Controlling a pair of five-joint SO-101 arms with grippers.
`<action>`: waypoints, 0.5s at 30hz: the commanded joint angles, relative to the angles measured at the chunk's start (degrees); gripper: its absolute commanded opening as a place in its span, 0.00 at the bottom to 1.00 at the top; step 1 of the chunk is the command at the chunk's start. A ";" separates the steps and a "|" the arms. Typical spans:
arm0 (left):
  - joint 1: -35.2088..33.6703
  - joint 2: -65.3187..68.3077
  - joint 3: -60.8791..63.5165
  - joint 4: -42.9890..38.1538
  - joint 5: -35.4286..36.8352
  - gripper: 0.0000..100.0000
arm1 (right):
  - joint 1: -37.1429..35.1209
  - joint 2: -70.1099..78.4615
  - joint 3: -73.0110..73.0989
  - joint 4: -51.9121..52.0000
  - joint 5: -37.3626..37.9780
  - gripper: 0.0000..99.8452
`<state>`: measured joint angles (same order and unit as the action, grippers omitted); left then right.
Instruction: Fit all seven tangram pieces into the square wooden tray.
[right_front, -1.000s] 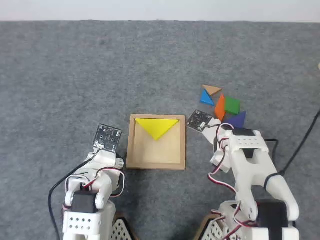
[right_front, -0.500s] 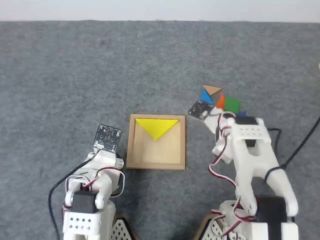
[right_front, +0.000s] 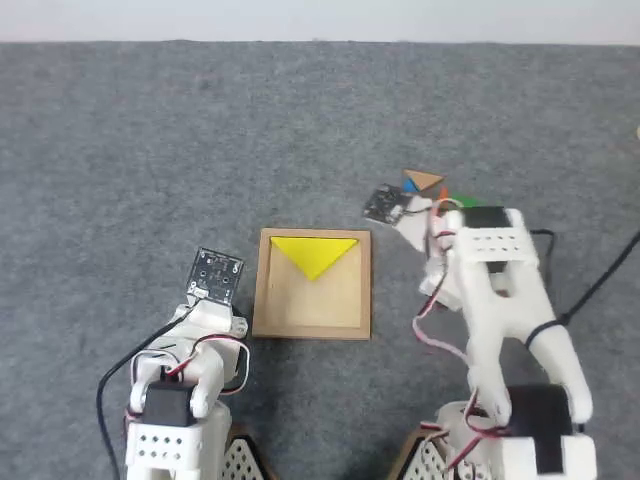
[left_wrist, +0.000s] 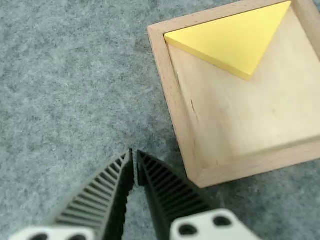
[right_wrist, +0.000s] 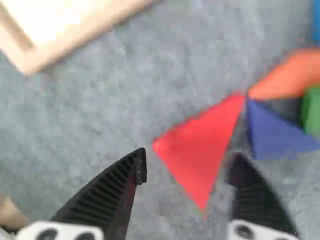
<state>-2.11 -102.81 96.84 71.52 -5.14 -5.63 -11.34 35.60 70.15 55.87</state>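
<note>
The square wooden tray (right_front: 262, 300) lies at the middle of the table with a yellow triangle (right_front: 315, 252) in its far half. My left gripper (left_wrist: 134, 161) is shut and empty, low over the carpet just beside the tray's rim (left_wrist: 172, 95) and by its near left corner. My right gripper (right_wrist: 191, 161) is open, with its jaws on either side of a red triangle (right_wrist: 200, 142) that lies flat on the carpet. A purple triangle (right_wrist: 272, 132), an orange piece (right_wrist: 295, 75) and a green piece (right_wrist: 311, 110) lie just beyond it.
The right arm (right_front: 485, 255) covers most of the pile of pieces right of the tray; a tan triangle (right_front: 423, 180), a blue corner (right_front: 409, 187) and a green edge (right_front: 462, 201) stick out. The left arm (right_front: 200, 335) stands left of the tray. A tray corner (right_wrist: 30, 52) shows nearby.
The right arm has stretched farther from its base, over the pile of pieces, hiding the orange, green and purple ones from above. The left arm has kept still.
</note>
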 joint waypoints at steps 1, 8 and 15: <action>-0.35 -0.53 -0.31 0.26 0.26 0.02 | 3.12 0.92 -0.44 0.66 6.68 0.47; -0.35 -0.53 -0.31 0.26 0.26 0.02 | 3.30 5.23 2.99 -7.60 8.62 0.43; -0.35 -0.53 -0.31 0.26 0.26 0.02 | 3.30 10.42 3.16 -12.35 0.88 0.43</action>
<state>-2.11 -102.81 96.84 71.52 -5.14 -2.99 -1.58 38.95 60.31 60.00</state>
